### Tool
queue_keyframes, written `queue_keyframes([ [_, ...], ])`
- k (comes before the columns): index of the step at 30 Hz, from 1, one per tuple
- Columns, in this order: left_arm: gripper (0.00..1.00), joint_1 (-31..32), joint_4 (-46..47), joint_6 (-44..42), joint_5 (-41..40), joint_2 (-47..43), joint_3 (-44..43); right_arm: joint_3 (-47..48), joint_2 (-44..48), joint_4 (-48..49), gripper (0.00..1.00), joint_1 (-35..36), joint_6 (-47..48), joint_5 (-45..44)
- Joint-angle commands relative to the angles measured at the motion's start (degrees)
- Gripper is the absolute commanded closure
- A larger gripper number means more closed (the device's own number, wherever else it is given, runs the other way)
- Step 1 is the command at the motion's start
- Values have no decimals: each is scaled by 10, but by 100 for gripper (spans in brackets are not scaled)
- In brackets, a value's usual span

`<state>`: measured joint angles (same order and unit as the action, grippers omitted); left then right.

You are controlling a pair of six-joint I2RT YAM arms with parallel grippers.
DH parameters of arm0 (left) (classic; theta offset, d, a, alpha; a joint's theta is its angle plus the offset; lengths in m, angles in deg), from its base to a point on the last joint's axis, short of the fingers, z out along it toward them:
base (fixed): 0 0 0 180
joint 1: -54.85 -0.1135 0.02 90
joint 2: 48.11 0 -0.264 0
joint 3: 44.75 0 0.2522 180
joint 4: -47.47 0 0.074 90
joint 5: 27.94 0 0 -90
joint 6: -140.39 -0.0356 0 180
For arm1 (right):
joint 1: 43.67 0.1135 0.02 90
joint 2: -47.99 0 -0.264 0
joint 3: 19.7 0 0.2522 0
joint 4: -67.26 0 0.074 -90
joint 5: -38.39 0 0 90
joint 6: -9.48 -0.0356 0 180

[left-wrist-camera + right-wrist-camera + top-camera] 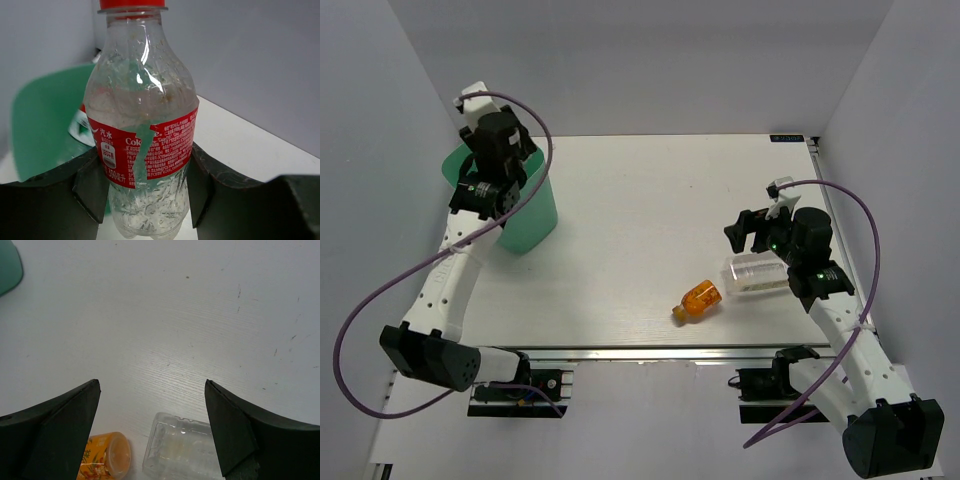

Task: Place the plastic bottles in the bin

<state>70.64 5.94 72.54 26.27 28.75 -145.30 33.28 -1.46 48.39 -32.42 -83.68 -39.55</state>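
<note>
My left gripper (pixel 145 182) is opening around a clear bottle with a red label and red cap (pixel 142 125), over the mint-green bin (pixel 525 215), whose inside also shows in the left wrist view (pixel 45 125). Another bottle lies inside the bin (pixel 80 127). My right gripper (pixel 152 400) is open and empty above the table. Below it lie the orange-filled bottle (pixel 698 299), which also shows in the right wrist view (pixel 105 457), and the wide, squarish label-free bottle (pixel 757 274), seen there too (pixel 182 450).
White walls close in the table on the left, back and right. The table's near edge (pixel 650 348) runs just in front of the orange bottle. A corner of the bin (pixel 9 265) shows in the right wrist view.
</note>
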Motion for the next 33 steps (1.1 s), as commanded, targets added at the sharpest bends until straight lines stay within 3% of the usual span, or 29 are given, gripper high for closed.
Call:
queue_keyframes([
  [1,39,-47,46,-79,46,-4,3,13,0,2,11,-3,15,-4],
  [6,19,-84,76,-142,92,-16,45,16,-6,-3,11,-3,21,1],
  [8,18,-95,63,-150,111,-7,43,16,-9,-2,11,-3,23,2],
  [11,3,-95,43,-149,108,4,40,18,-13,-5,11,-3,26,11],
  [18,2,-95,20,-135,121,-6,20,18,-11,-2,11,-3,27,22],
  [21,2,-95,16,-135,257,-18,12,16,-9,-2,11,-3,26,25],
  [22,2,-95,27,-134,373,-24,17,15,-6,1,11,-3,24,27],
  [24,2,-74,49,-136,466,-27,34,12,-6,8,11,-3,17,25],
  [28,2,89,87,-183,461,-3,105,14,-10,2,11,-5,-21,-37],
  [33,2,187,146,-172,550,34,179,14,-13,-8,11,-27,-61,-89],
])
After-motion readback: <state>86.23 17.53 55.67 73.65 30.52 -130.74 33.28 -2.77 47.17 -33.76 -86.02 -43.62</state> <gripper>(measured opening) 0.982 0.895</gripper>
